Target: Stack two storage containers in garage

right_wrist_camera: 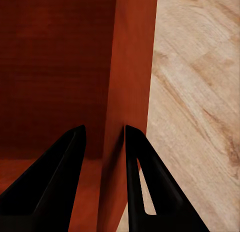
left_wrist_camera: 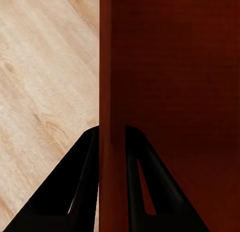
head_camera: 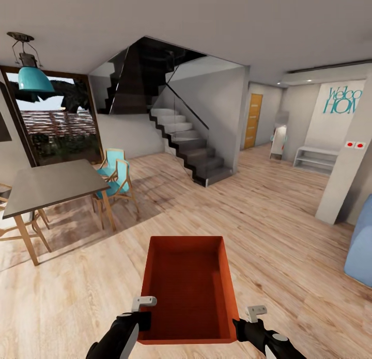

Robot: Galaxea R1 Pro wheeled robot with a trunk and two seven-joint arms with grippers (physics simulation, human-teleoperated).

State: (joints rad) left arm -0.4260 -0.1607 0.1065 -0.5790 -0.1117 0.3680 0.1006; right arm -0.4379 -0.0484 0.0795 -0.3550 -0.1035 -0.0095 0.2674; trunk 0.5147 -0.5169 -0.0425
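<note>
Carrying one storage container (head_camera: 188, 292) above the wood floor (head_camera: 268, 230), left tool (head_camera: 138, 313) clenched on its left wall near the near corner and right tool (head_camera: 248, 324) on its right wall; thin-wall pinches could slip, tilting or dropping it.

Light wood plank floor (head_camera: 222, 230) runs through the room. A grey-topped dining surface (head_camera: 49, 183) stands on it on wooden legs, with teal-seated chairs (head_camera: 116, 181) just beside it. A dark staircase (head_camera: 199, 160) rises from the planks farther back.
</note>
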